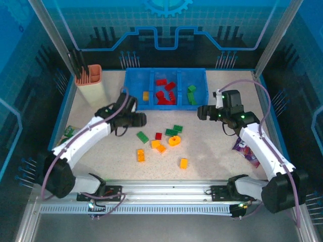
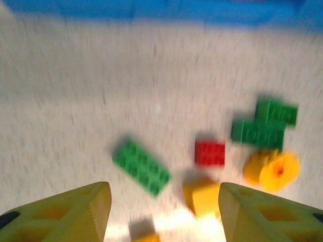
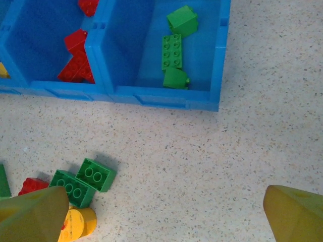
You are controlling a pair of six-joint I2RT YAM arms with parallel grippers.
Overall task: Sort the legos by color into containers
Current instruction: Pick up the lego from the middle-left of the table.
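The blue tray (image 1: 179, 106) stands at the back, with three containers side by side. Its left one holds a yellow brick (image 1: 146, 96), the middle one red bricks (image 1: 165, 92), the right one green bricks (image 3: 171, 51). Loose legos lie mid-table: a flat green brick (image 2: 142, 167), a red one (image 2: 210, 153), two green ones (image 3: 83, 181), a round yellow piece (image 2: 272, 171) and orange bricks (image 1: 158, 145). My left gripper (image 1: 141, 119) hovers open just behind them, nothing between its fingers (image 2: 81, 214). My right gripper (image 1: 201, 112) stands wide open in front of the tray's right end, empty.
A tan cup with an orange rim (image 1: 91, 83) stands at the back left. A purple packet (image 1: 246, 149) lies by the right arm and a green packet (image 1: 68, 133) by the left arm. More orange bricks (image 1: 183, 163) lie nearer the front rail.
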